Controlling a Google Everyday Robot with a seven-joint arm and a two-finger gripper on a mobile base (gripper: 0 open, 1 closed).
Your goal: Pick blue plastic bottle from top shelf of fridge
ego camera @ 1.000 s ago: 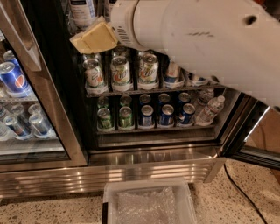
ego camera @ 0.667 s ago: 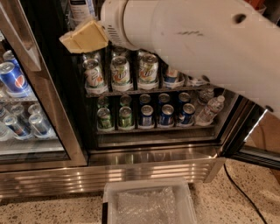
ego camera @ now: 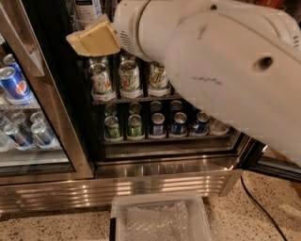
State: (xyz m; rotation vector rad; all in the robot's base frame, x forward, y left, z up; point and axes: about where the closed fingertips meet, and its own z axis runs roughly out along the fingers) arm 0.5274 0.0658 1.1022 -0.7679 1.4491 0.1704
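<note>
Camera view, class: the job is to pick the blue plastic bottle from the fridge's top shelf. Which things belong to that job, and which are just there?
Belongs to the job:
blue plastic bottle, at the picture's top edge
gripper, just below the bottle in the picture
fridge

Just there:
cans on the lower racks
Pepsi cans in the neighbouring cooler
clear bin on the floor
black cable

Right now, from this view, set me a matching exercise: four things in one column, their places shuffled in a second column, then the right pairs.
1. tan-padded hand
2. tall clear plastic bottle with pale label
3. blue Pepsi can
4. clear plastic bin

A. on the floor, in front of the ribbed steel base
B. at the top edge of the view
C. in the neighbouring cooler, left
D. upper left, just below the bottle

Pairs: 1-D, 2-B, 3-C, 4-A.
</note>
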